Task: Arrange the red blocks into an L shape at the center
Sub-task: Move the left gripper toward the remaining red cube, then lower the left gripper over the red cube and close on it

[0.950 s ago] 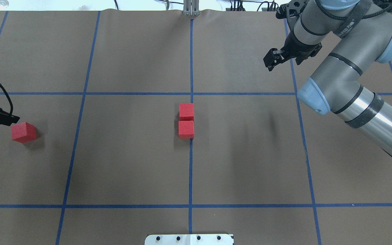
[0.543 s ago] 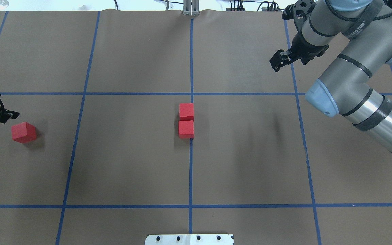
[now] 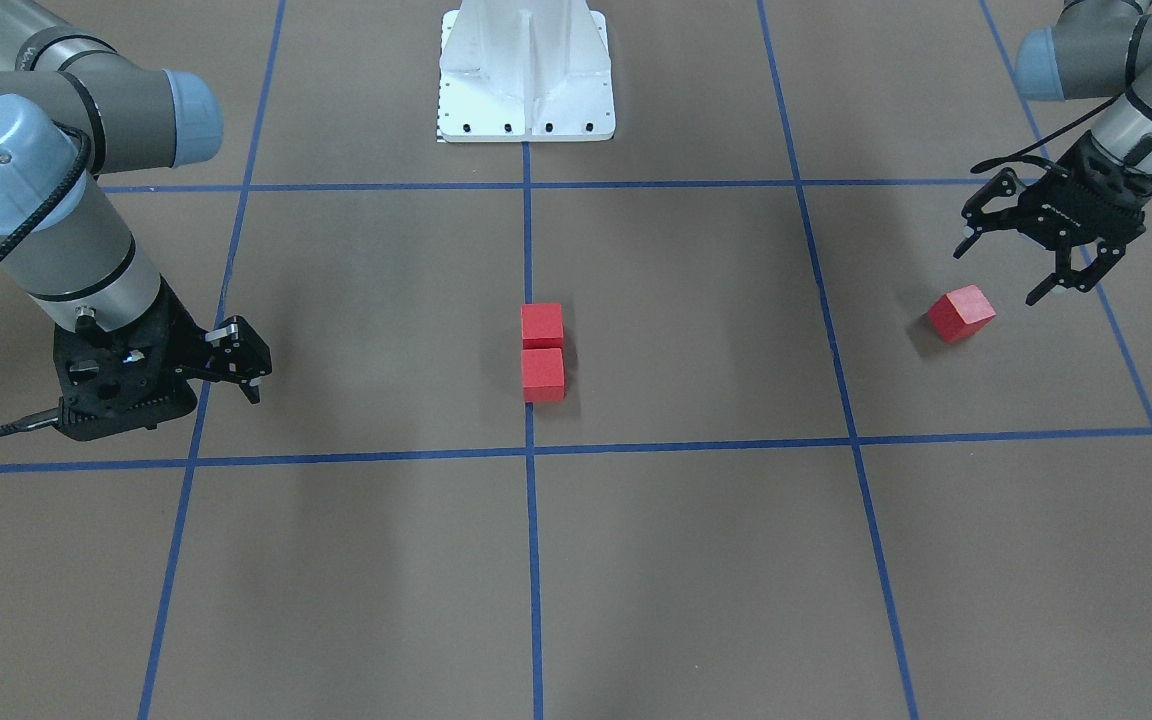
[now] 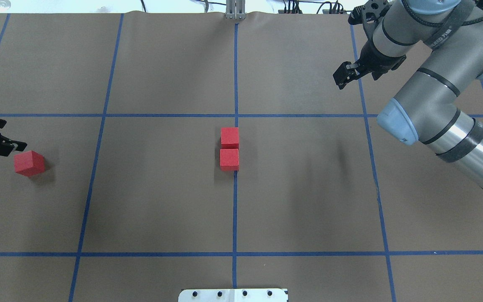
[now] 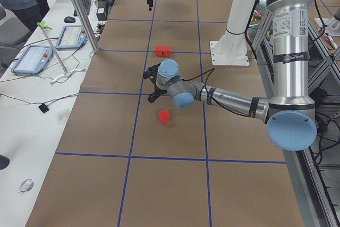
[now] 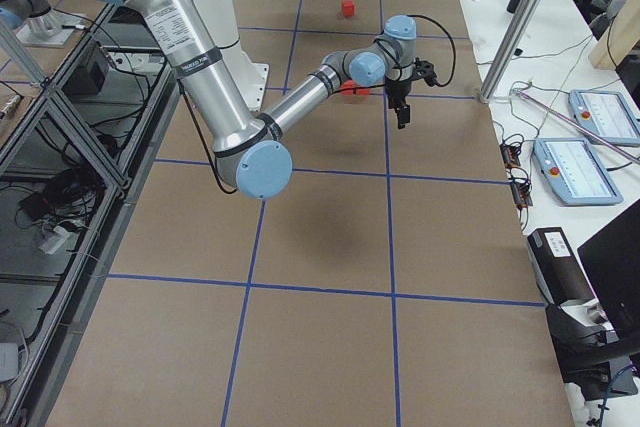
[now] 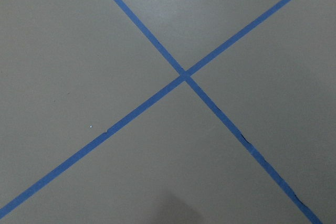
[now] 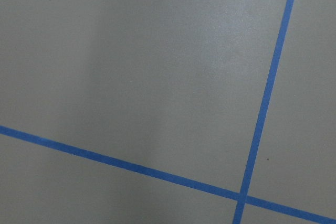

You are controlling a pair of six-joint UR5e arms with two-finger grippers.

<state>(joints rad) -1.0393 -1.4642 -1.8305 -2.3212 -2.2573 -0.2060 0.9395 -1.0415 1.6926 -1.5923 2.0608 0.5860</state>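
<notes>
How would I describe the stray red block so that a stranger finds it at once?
From the white base, follow the middle blue tape line to two touching red blocks. The third red block sits far to the robot's left, alone, turned askew to the grid, beside the left end effector.

The floor [image 4: 162, 197] is plain brown. Blue tape lines [image 4: 235, 209] cross it and make a grid of big squares. The 3 blocks [image 4: 229, 137] [image 4: 229, 160] [image 4: 29, 163] are plain red. The right arm [image 4: 434, 84] and the left arm [image 3: 1151, 125] are grey and shiny silver, with light blue caps [image 4: 392, 119]. The left gripper [image 3: 998, 274] and the right gripper [image 3: 241, 365] are black. The base [image 3: 526, 70] is white with small black dots.
</notes>
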